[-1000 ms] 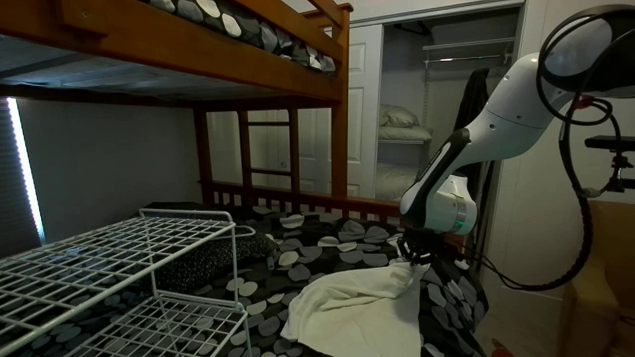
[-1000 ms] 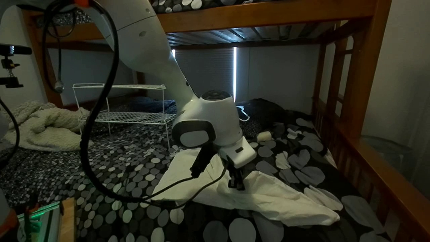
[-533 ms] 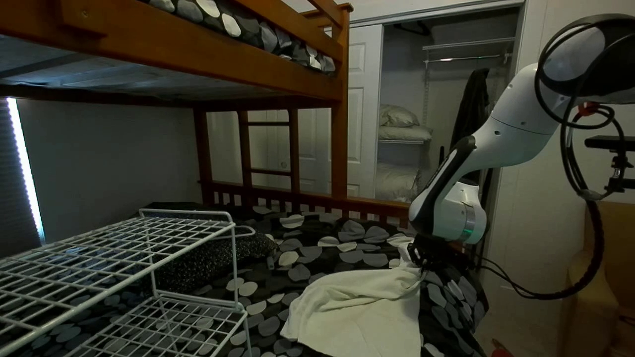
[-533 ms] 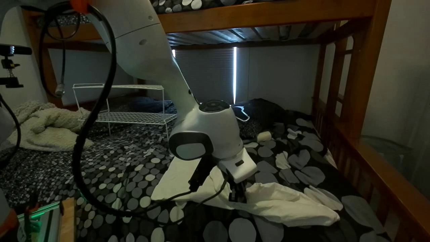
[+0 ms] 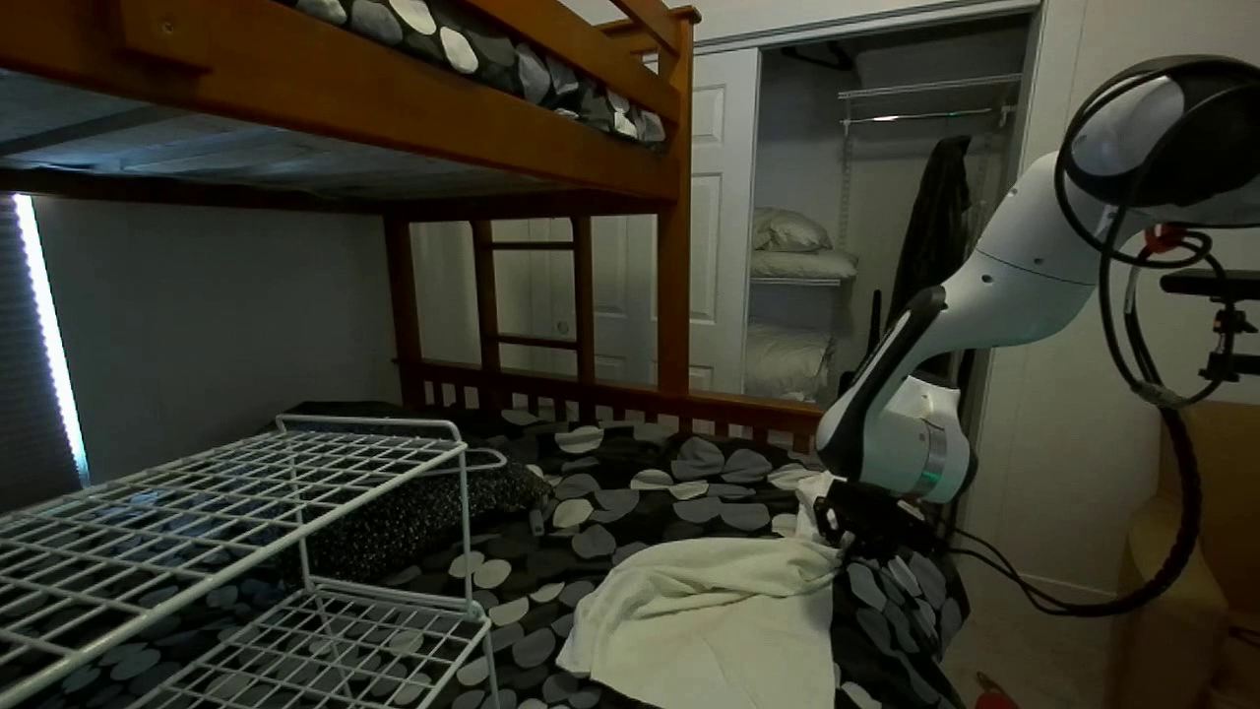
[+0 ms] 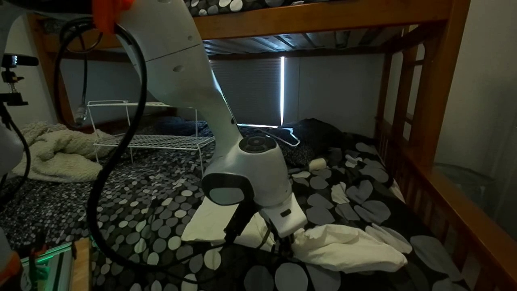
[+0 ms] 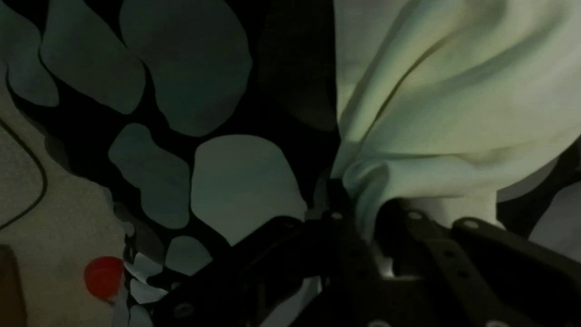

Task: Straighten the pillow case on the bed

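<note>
The cream-white pillow case lies wrinkled on the dark pebble-printed bedding of the brown wooden bunk bed. In an exterior view the pillow case spreads to both sides of the gripper, with a puffed, folded part on the right. My gripper is low over the bed at the pillow case's edge; it also shows in an exterior view. In the wrist view a bunched fold of the pillow case runs between the fingers of the gripper, which is slightly open. The fingertips are partly hidden by cloth and dark.
A white wire-grid rack stands on the bed, with a dark speckled pillow beside it. A fluffy cream blanket and a white hanger lie farther off. The upper bunk overhangs. A red object is on the floor.
My gripper has moved down and, in an exterior view, slightly right. The cloth at the gripper has come down with it. The far part of the pillow case looks almost unchanged.
</note>
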